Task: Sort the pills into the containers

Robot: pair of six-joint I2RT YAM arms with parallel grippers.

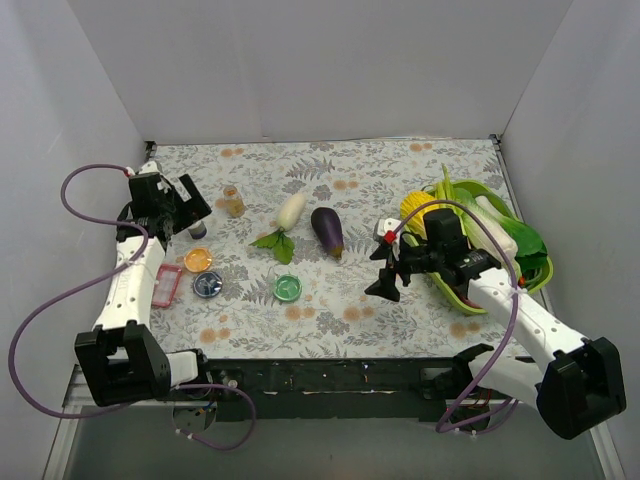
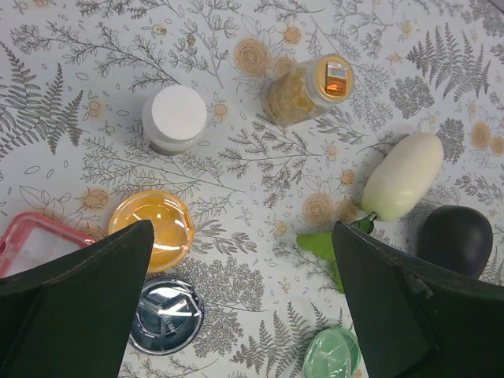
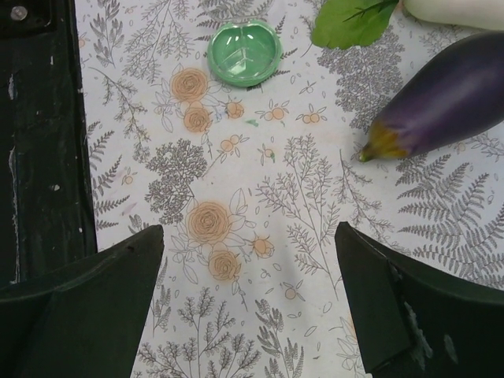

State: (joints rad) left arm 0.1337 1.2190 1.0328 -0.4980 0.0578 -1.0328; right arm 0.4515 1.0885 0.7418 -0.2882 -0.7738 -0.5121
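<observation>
Lying flat, floral-print cloth (image 1: pixel 340 305), white walls (image 1: pixel 320 60) on three sides, left claw (image 2: pixel 244 303) and right claw (image 3: pixel 248 303) both spread apart

No text or labels legible — none anywhere

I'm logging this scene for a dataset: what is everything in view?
orange dish: one, translucent orange, table left
blue dish: one, blue, just in front of the orange one
green dish: one, green, front centre
pill bottle: one, clear, yellowish contents, standing upright
jar: one, white cap, upright behind the orange dish
box: one, pink-red rim, left of the blue dish
radish: one, white with green leaves, centre
eggplant: one, purple, right of the radish
tray: one, lime green, right, holding vegetables
left gripper: open, empty
right gripper: open, empty
</observation>
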